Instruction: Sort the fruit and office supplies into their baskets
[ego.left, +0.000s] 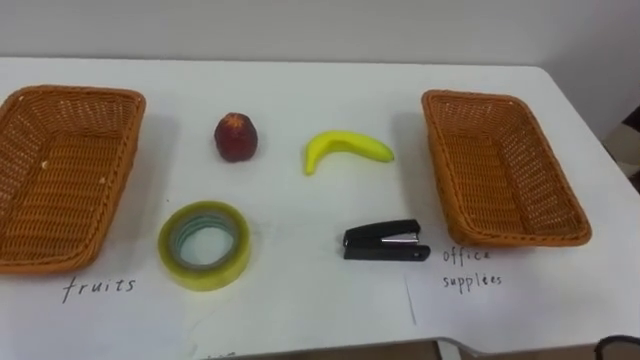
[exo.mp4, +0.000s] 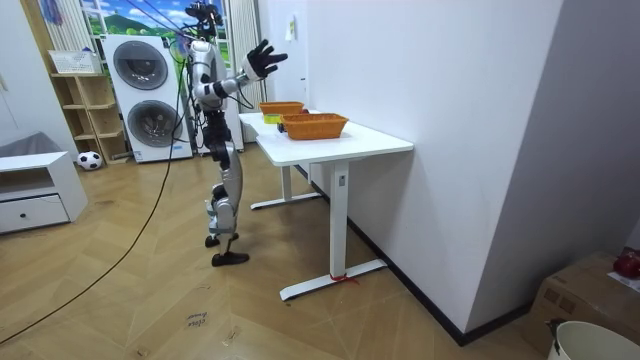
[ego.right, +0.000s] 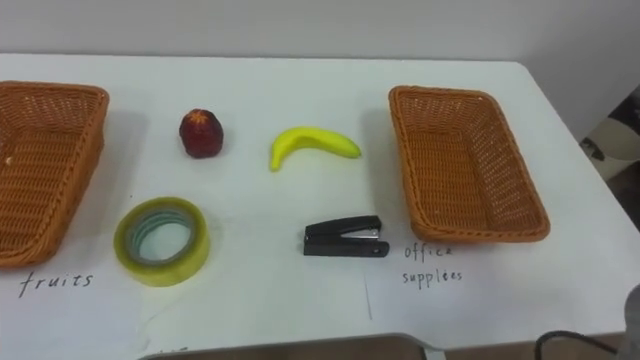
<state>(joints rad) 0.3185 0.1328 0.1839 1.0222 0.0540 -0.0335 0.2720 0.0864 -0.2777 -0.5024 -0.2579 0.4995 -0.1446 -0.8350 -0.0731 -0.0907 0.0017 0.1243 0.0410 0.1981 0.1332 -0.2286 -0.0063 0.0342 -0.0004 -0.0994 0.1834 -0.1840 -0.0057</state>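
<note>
On the counter (ego.left: 300, 90), the stapler (ego.left: 385, 241) is lying crosswise, left to right. The right hand (exo.mp4: 265, 58) is hovering raised, fingers spread, well apart from it.

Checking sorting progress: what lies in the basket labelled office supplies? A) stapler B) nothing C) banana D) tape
B: the right basket is bare inside, while the stapler, tape and banana all lie on the table.

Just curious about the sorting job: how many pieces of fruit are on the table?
2: a red fruit left of a banana, both between the left basket and right basket; none seems hidden.
</note>
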